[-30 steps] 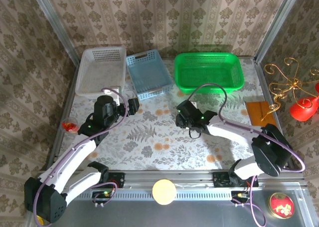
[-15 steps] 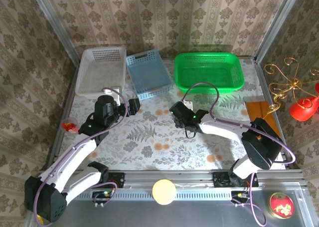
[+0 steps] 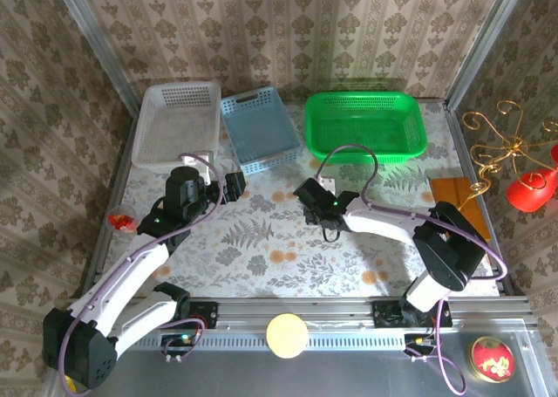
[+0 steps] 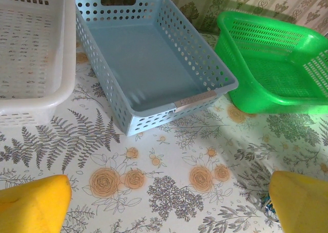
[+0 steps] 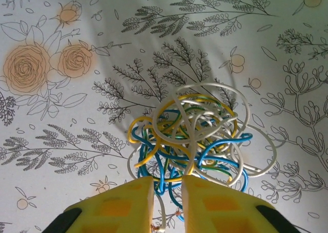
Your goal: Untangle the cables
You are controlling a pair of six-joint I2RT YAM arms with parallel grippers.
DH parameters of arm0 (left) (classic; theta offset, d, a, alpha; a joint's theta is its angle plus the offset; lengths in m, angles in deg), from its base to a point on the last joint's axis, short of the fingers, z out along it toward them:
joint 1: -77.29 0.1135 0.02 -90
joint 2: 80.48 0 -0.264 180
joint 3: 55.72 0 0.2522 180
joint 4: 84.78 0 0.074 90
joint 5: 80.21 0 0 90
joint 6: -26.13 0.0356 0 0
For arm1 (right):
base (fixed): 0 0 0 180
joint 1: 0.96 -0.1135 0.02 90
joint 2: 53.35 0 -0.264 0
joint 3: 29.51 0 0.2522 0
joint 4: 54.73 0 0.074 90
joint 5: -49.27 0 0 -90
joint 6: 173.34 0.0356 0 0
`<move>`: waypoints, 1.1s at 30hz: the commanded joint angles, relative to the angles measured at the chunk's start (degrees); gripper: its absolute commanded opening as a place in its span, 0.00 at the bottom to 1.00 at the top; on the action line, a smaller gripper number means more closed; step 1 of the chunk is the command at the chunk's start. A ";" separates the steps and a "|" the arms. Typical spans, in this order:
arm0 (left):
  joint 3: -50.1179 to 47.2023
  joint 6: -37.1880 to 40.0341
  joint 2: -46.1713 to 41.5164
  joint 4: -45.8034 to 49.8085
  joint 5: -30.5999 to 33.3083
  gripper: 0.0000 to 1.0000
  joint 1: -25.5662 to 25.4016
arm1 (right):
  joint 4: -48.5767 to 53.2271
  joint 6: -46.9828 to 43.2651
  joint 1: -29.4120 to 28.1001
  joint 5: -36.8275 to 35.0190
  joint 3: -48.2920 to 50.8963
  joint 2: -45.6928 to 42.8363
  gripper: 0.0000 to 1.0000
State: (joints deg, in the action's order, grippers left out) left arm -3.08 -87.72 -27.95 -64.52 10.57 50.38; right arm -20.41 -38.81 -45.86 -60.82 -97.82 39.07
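Observation:
The cables [image 5: 195,135] lie in one tangle of yellow, blue, green and white strands on the floral tablecloth, just ahead of my right gripper [image 5: 167,192]. Its yellow fingers [image 5: 123,202] stand close together, with blue and white strands from the near edge of the tangle caught in the narrow gap. From above, my right gripper [image 3: 324,218] is low over the middle of the table. My left gripper [image 3: 228,185] hovers near the blue basket. Its jaws [image 4: 166,207] stand wide apart, with bare cloth between them.
Three baskets line the back of the table: a white one [image 3: 179,122], a blue one [image 3: 261,126] and a green one [image 3: 366,122]. The blue basket [image 4: 205,94] and green basket [image 4: 266,105] sit just ahead of my left gripper. A brown block [image 3: 455,196] lies at the right edge.
My right gripper has shifted a little to the left over the tangle and its fingers have drawn in around some strands. The left arm has not moved.

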 commanded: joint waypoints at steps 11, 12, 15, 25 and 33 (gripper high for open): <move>-0.85 -1.11 -1.62 -0.14 -0.42 1.00 0.29 | 1.50 -4.48 -0.51 2.05 -4.35 -2.68 0.00; -1.17 -1.04 -1.65 -0.25 -0.41 1.00 0.30 | 1.50 -4.69 -0.68 2.84 -4.79 -3.91 0.00; -2.31 -0.91 -1.43 -1.56 -1.57 1.00 0.37 | 1.03 -4.66 -0.91 5.47 -6.22 -8.26 0.00; -7.87 0.55 -0.76 -11.63 -9.84 1.00 -0.10 | -2.09 -2.46 -1.04 11.11 -9.75 -17.32 0.00; -11.09 0.19 0.26 -17.10 -10.01 1.00 -2.19 | -2.60 -3.06 -0.26 12.95 -11.06 -15.94 0.00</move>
State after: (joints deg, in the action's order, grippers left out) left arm -13.29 -87.88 -28.30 -77.09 1.83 49.15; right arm -21.99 -42.26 -46.32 -50.09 -107.32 22.40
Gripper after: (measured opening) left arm 0.999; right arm 0.065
